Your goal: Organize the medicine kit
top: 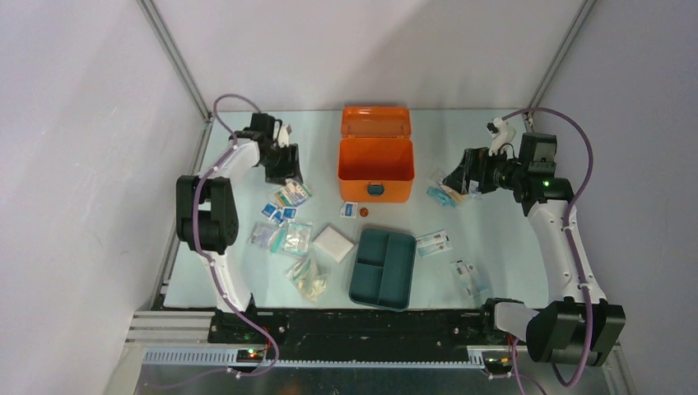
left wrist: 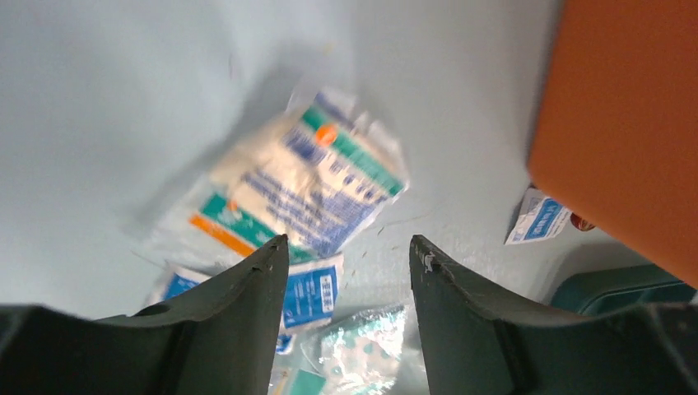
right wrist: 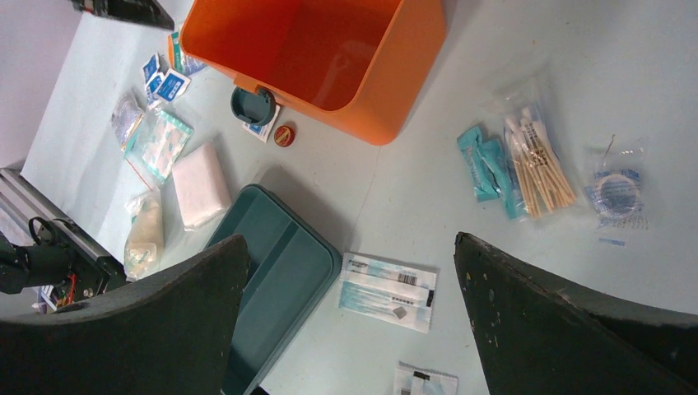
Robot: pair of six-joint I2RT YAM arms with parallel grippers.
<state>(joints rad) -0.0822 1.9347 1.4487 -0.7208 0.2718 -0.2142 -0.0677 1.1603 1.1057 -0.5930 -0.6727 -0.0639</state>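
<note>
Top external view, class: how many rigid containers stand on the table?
2. The orange medicine kit stands at the far middle with its lid open. The dark teal tray lies nearer the arms, in front of the kit. No other container shows, though the arms could hide something small.

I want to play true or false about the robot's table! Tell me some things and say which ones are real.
1. The orange box has its lid open. True.
2. The teal tray sits inside the box. False: it lies on the table in front of it.
3. The left gripper holds a packet. False: its jaws are apart and hold nothing, above a packet.
4. The right gripper is open. True.
5. The box is packed full. False: the right wrist view shows the inside bare.
</note>
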